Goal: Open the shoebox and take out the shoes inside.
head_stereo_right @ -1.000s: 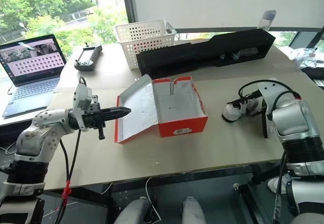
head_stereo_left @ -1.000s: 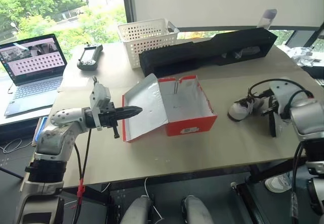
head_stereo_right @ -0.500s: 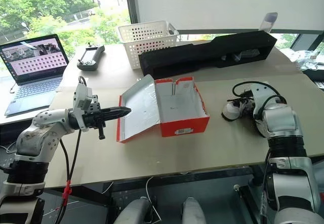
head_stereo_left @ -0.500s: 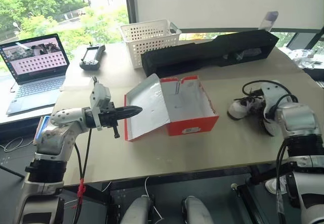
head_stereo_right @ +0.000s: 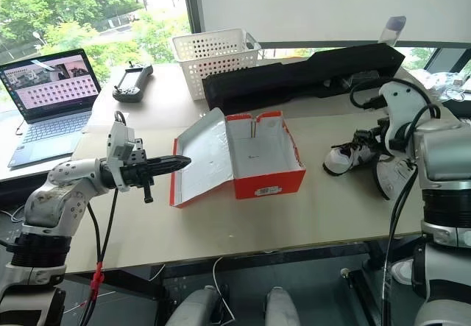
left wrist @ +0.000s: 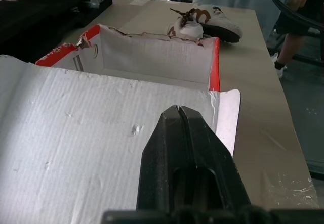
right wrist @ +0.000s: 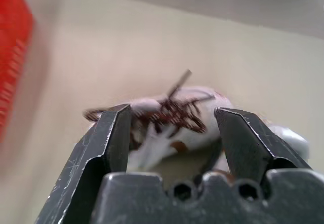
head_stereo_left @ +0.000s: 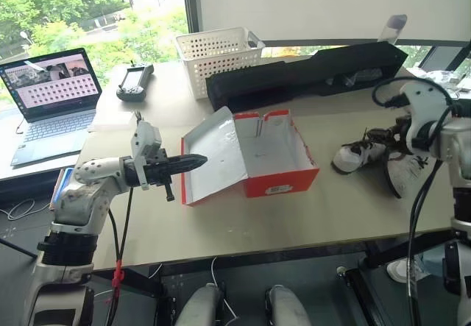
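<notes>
The red shoebox [head_stereo_left: 274,165] stands open mid-table. Its lid [head_stereo_left: 213,155] is folded out to the left and the pale inside is bare. My left gripper [head_stereo_left: 200,160] is shut and level, its tip over the inner face of the lid [left wrist: 76,148]. Both white shoes with dark trim lie on the table right of the box: one [head_stereo_left: 353,154] upright, the other [head_stereo_left: 403,173] close beside it. My right gripper [right wrist: 171,112] hangs open just above them, the laced shoe [right wrist: 174,120] showing between its fingers, apart from them.
A white perforated basket [head_stereo_left: 217,50] and a long black tray [head_stereo_left: 302,72] stand behind the box. A laptop [head_stereo_left: 51,94] and a controller [head_stereo_left: 135,82] sit at the far left. A person's legs [left wrist: 298,11] are beyond the table's right end.
My right gripper has opened and risen from the table. A second shoe now lies beside the first. The left arm and the box have not moved.
</notes>
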`<move>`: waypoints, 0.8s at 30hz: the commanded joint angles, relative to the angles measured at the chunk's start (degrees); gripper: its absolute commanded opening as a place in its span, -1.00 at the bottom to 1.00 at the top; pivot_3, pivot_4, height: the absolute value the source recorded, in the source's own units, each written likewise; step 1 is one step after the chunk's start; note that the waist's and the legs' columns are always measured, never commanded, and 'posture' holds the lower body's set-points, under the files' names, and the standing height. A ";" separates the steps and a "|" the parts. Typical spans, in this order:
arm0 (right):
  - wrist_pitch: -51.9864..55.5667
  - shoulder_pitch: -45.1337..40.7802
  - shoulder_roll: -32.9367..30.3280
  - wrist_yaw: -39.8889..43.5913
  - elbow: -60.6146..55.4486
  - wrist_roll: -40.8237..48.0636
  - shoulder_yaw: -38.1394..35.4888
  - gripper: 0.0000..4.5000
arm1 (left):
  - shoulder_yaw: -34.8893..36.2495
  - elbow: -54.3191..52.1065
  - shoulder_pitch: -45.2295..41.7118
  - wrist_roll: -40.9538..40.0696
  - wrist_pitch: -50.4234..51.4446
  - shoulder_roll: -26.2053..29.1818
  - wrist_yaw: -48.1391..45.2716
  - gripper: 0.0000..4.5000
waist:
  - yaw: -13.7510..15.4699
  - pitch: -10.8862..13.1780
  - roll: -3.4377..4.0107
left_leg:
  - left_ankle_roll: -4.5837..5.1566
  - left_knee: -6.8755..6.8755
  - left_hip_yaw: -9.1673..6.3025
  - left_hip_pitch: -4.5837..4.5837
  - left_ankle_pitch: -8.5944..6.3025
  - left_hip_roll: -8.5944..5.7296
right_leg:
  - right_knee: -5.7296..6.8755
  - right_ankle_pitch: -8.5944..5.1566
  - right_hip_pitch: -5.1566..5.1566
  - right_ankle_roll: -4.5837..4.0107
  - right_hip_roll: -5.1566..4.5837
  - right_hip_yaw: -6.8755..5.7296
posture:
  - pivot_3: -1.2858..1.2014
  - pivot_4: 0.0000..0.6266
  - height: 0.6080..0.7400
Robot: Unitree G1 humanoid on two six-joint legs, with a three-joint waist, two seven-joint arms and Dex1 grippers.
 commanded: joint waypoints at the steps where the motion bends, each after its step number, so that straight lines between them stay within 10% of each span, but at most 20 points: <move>1: -1.52 -0.19 4.62 0.45 -7.10 5.41 -5.37 0.41 | 2.38 -0.36 -0.17 0.28 -1.08 -1.00 3.50 -1.00 | -0.01 -0.01 -0.02 | 0.00 0.00 0.00 0.00 0.00 0.01 | 0.01 0.03 0.00 0.04 0.01 0.00 | 0.03 -0.52 0.98; 17: -36.74 31.65 18.15 -15.58 -16.24 -6.59 -2.38 0.41 | 21.62 -8.59 15.51 9.79 -3.44 -20.10 54.66 -1.00 | 1.02 -0.01 -0.06 | 0.05 0.12 -0.02 0.03 -0.05 -0.09 | 0.03 0.35 0.04 0.17 0.00 0.10 | 0.03 -0.52 0.98; 24: -45.99 38.15 22.21 -18.79 -13.12 -8.18 -2.67 0.41 | 23.82 -10.02 19.87 11.85 -7.43 -25.69 62.60 -1.00 | 1.40 -0.02 -0.08 | 0.05 0.03 0.00 0.57 -0.09 -0.08 | -0.07 -0.05 0.62 0.18 0.00 0.10 | 0.03 -0.52 0.98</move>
